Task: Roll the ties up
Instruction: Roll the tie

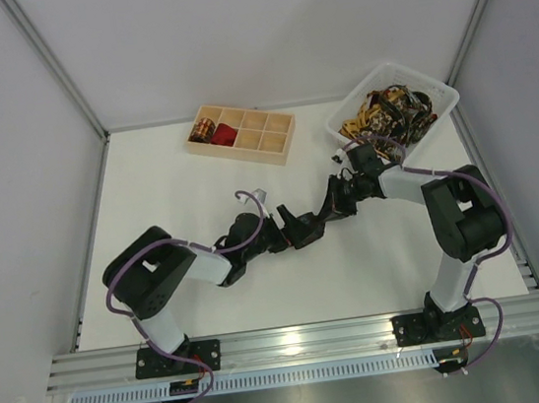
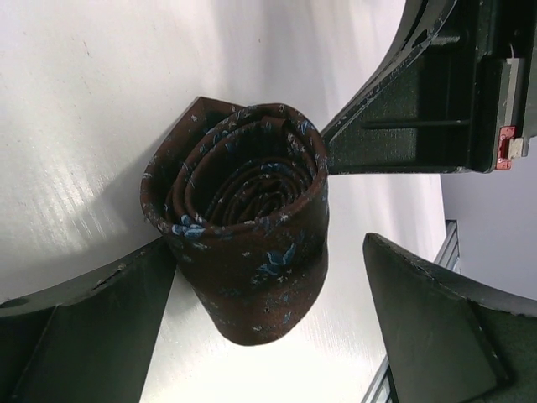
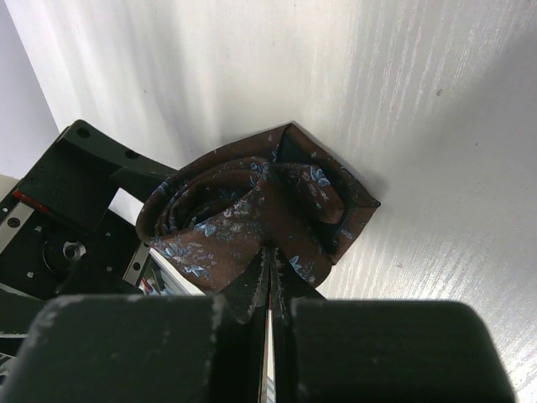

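Observation:
A dark brown tie with small blue flowers (image 2: 243, 218) is wound into a tight coil on the white table. My left gripper (image 2: 268, 327) is open and straddles the coil, with its left finger (image 2: 84, 327) touching the coil and its right finger (image 2: 436, 327) apart from it. My right gripper (image 3: 268, 264) is shut on the edge of the coil (image 3: 252, 201). In the top view both grippers, left (image 1: 303, 229) and right (image 1: 334, 203), meet at the table's middle and hide the coil.
A pale wooden compartment tray (image 1: 277, 146) stands at the back with a gold-and-black coil (image 1: 202, 130) and a red coil (image 1: 225, 134) in its left cells. A white basket (image 1: 440, 99) at the back right holds loose gold-and-black ties (image 1: 387, 111).

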